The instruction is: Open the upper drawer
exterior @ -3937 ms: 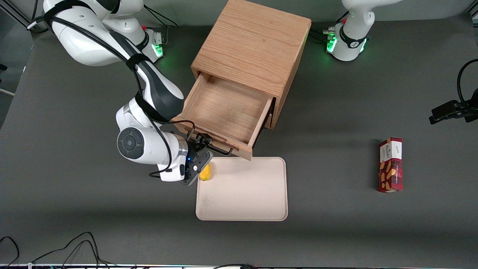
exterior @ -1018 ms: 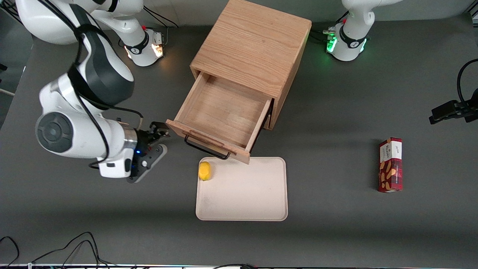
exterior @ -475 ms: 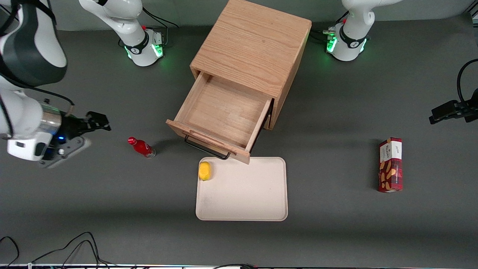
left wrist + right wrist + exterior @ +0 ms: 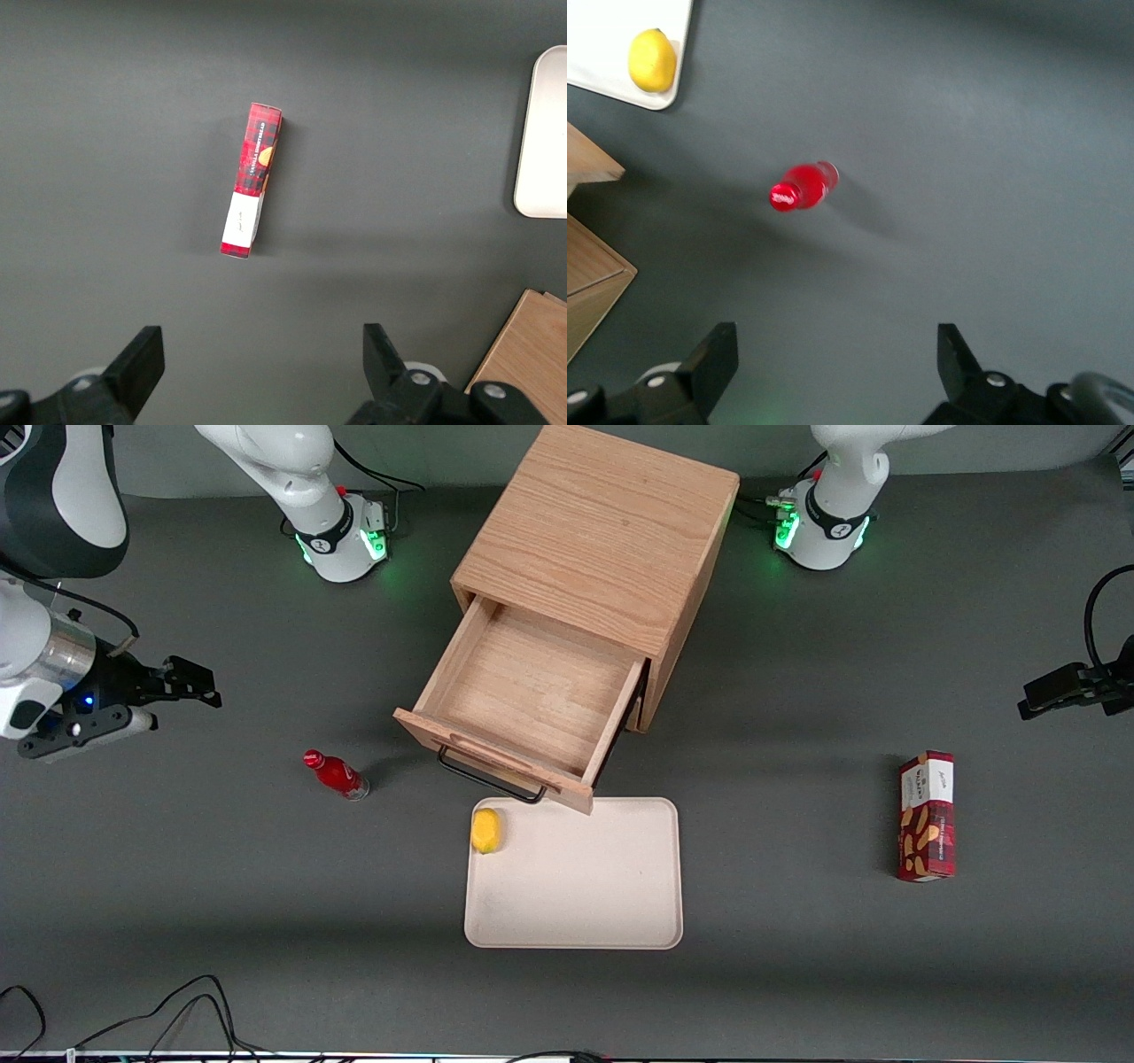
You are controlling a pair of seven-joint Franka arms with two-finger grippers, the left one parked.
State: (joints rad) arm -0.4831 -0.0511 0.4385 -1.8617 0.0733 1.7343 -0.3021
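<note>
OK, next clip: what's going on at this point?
The upper drawer of the wooden cabinet stands pulled well out, nothing visible inside it, and nothing is touching its black handle. The working arm's end effector hangs open over bare table toward its own end, holding nothing, well away from the drawer. A red bottle stands between it and the cabinet, and a lemon sits on the tray in front of the drawer.
</note>
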